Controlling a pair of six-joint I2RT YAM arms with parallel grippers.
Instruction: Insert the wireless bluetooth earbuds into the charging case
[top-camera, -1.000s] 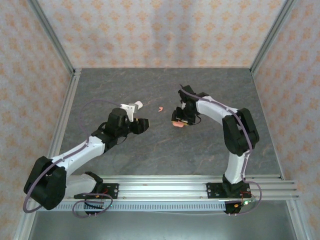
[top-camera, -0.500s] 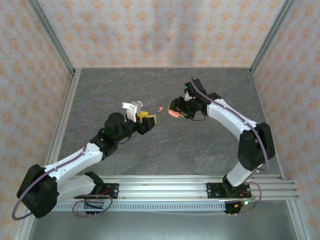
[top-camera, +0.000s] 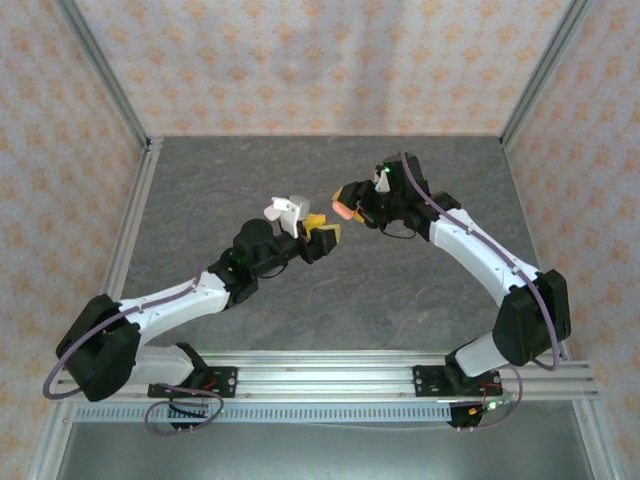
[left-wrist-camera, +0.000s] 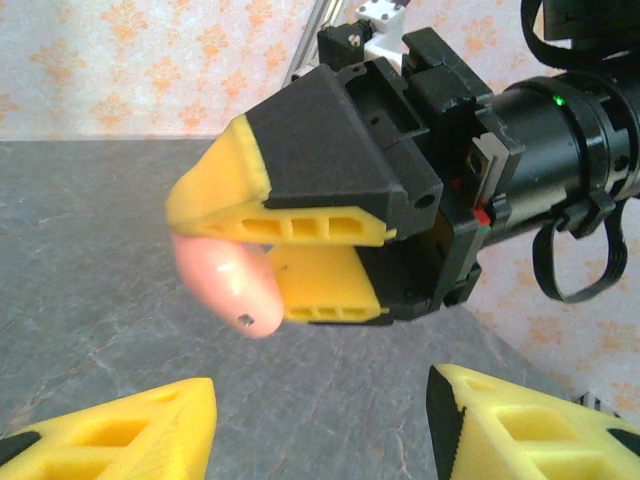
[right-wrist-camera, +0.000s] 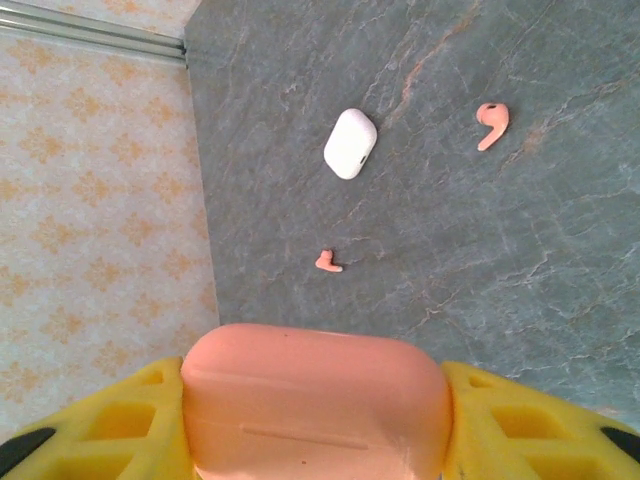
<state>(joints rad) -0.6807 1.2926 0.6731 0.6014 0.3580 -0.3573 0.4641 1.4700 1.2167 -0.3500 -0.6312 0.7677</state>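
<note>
white case (right-wrist-camera: 350, 143), two coral earbuds (right-wrist-camera: 492, 122) on counter (right-wrist-camera: 500, 300), right claw (top-camera: 345, 210) pinching pink case (right-wrist-camera: 315, 400), left claw (top-camera: 322, 232) spread, facing it

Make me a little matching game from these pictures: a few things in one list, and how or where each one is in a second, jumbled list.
Things
1. pink case
2. white case
3. left gripper
4. pink earbud

States
A. open, nothing between its fingers
B. tiny and stemmed, lying loose on the table
C. clamped in the right gripper
D. rounded pebble, lying on the table

Pairs: 1-C, 2-D, 3-A, 4-B
</note>
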